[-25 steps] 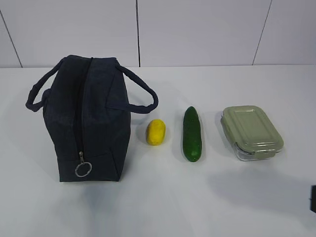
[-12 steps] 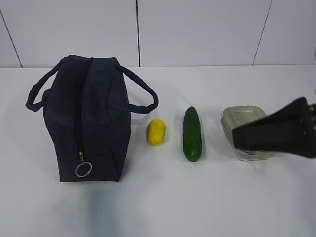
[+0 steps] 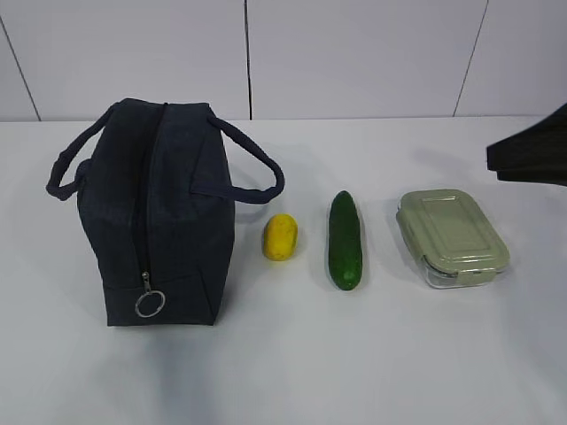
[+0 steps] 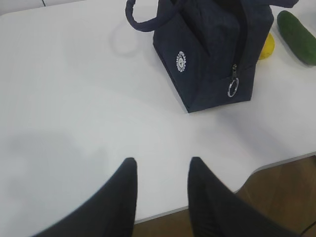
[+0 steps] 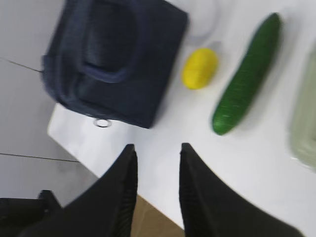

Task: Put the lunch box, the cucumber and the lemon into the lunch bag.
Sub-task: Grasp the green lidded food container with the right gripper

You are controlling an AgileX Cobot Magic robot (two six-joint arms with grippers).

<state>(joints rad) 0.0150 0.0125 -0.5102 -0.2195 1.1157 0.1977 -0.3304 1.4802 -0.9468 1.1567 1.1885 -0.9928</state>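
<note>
The navy lunch bag [image 3: 155, 212] stands on the left of the white table, zipper shut, ring pull [image 3: 149, 304] at the front. The yellow lemon [image 3: 280, 236], the dark green cucumber [image 3: 345, 240] and the glass lunch box with its sage-green lid [image 3: 452, 236] lie in a row to its right. The left wrist view shows the bag [image 4: 212, 54] ahead of my open, empty left gripper [image 4: 162, 165]. My right gripper [image 5: 157, 149] is open and empty, high above the table, looking down on the bag [image 5: 116, 59], lemon [image 5: 199, 68] and cucumber [image 5: 247, 74]. Part of the right arm [image 3: 532, 150] shows at the right edge.
A white tiled wall [image 3: 354, 53] stands behind the table. The table's front edge [image 4: 207, 202] lies close under the left gripper, with brown floor beyond it. The table edge and grey floor show under the right gripper [image 5: 69, 143].
The right arm swept in from the lower right across the lunch box, then rose to the upper right edge. The bag, lemon, cucumber and lunch box have not moved.
</note>
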